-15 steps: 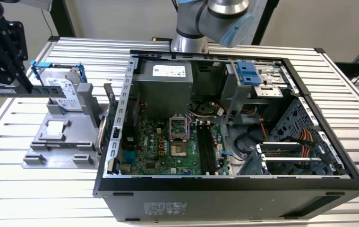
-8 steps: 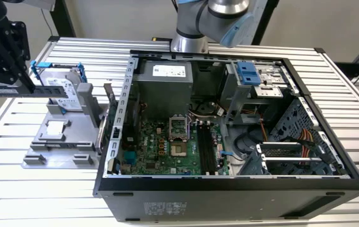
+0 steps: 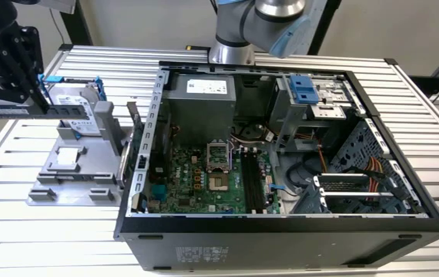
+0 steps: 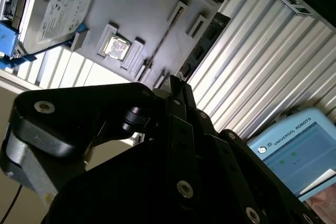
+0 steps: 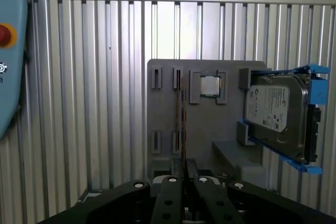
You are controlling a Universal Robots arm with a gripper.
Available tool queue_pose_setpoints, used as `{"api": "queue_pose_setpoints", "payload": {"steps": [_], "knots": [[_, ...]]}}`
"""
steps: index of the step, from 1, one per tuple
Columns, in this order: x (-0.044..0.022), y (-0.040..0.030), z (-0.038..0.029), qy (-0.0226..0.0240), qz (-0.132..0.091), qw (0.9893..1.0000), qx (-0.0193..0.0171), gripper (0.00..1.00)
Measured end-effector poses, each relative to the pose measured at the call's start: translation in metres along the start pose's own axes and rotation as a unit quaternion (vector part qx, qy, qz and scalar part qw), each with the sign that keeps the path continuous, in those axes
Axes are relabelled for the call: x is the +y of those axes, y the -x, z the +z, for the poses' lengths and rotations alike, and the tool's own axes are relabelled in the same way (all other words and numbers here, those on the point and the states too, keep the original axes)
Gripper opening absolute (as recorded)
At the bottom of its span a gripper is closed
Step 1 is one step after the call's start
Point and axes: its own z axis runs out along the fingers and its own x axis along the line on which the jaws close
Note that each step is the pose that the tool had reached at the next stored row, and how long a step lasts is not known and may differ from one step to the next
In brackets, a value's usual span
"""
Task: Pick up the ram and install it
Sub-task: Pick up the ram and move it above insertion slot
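The ram (image 3: 65, 108) is a long dark stick held level above the grey parts holder (image 3: 73, 173), at the exterior view's left. My black gripper (image 3: 41, 103) is shut on it near its middle. In the first wrist view the ram (image 5: 182, 119) shows edge-on as a thin line running out from the gripper (image 5: 184, 174). The open computer case (image 3: 281, 228) lies to the exterior view's right, with dark memory slots (image 3: 252, 182) on its green motherboard. The gripper is well apart from the case.
A silver hard drive in a blue frame (image 3: 81, 118) (image 5: 275, 114) stands on the holder beside a small square chip (image 5: 210, 85). A blue pendant (image 4: 299, 150) is held in a person's hand beside the slatted metal table (image 3: 19, 231). The arm's base (image 3: 231, 52) stands behind the case.
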Motion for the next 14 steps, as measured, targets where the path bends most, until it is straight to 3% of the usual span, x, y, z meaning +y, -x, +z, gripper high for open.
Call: {"api": "queue_pose_setpoints", "payload": {"steps": [14], "knots": [[-0.0142,0.0001,0.0004,0.0000,0.000,1.0000,0.0003,0.00]]}}
